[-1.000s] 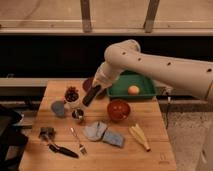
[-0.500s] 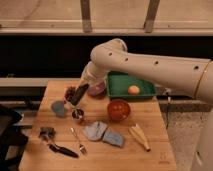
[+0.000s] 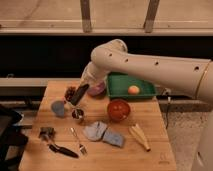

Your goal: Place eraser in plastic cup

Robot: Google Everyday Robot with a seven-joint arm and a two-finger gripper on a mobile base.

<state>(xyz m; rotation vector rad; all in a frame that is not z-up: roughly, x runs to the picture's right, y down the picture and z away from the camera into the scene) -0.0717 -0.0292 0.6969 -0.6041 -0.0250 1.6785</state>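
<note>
Arm comes in from the right, elbow high, forearm sloping down-left. Claw (image 3: 83, 89) shut and empty, held tilted over the table (image 3: 150, 127), just up-right of the plastic cup (image 3: 58, 107).

Wooden table (image 3: 125, 161) in dim warm light, dark wall panel (image 3: 45, 57) behind it, pale sill (image 3: 50, 31) and grey window posts (image 3: 86, 14) above that, speckled floor (image 3: 183, 127) to the table's right

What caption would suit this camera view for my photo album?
Robot arm's gripper, shut and empty, hovers above the wooden table near the pale plastic cup.
</note>
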